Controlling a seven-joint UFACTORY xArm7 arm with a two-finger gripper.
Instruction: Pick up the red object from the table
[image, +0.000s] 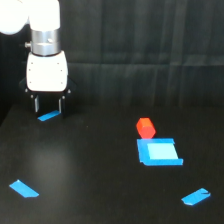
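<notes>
The small faceted red-orange block (145, 128) was seen right of centre, touching the flat blue square (159, 152); the white gripper (48, 106) was held upper left, jaws parted, empty.

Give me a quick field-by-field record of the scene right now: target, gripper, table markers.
target: small red-orange faceted block, on the matte black table, touching the far edge of the flat blue square patch
gripper: white xArm gripper, open, empty, far to the exterior view's left of the block
markers: blue tape strips below gripper, near left, near right
</notes>
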